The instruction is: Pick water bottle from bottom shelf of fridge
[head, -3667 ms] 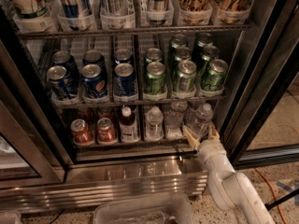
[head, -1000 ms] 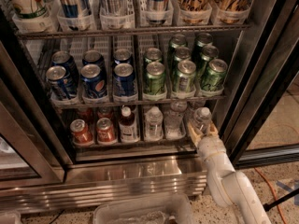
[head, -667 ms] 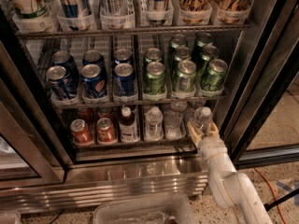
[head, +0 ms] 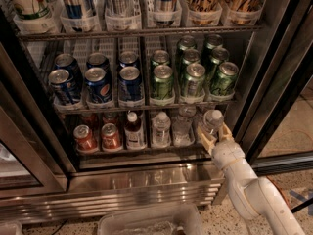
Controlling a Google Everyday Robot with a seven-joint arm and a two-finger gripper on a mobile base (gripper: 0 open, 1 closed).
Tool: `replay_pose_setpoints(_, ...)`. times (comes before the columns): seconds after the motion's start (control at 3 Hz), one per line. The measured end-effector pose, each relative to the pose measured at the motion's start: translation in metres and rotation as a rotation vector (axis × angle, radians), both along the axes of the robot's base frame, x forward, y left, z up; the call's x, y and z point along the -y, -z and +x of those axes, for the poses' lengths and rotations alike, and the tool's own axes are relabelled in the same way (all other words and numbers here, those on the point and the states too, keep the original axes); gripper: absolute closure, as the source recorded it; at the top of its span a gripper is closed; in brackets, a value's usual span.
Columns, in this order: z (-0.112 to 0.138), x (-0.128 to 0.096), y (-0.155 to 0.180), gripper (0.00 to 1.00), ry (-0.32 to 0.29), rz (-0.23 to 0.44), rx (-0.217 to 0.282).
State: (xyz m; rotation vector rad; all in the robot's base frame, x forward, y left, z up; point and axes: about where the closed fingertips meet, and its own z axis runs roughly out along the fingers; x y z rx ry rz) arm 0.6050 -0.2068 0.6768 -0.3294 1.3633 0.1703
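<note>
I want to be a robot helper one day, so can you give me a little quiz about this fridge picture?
1. True or false: the gripper is down at the rightmost water bottle on the bottom shelf.
2. The cans on the rack right above that bottle are: A red, B green, C blue.
3. Fill in: on the bottom shelf, the red cans stand at the picture's ____ end.

Key: 1 true; 2 B; 3 left.
</note>
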Motion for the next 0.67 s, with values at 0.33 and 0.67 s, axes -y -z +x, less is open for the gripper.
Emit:
replay_pose_setpoints(0.33,-0.0087,-0.0012,-0.0122,1.0,-0.063,-0.048,-0.018)
replay_pose_setpoints(0.67,-0.0185,-0.0041,-0.019,1.0,-0.131,-0.106,-0.046)
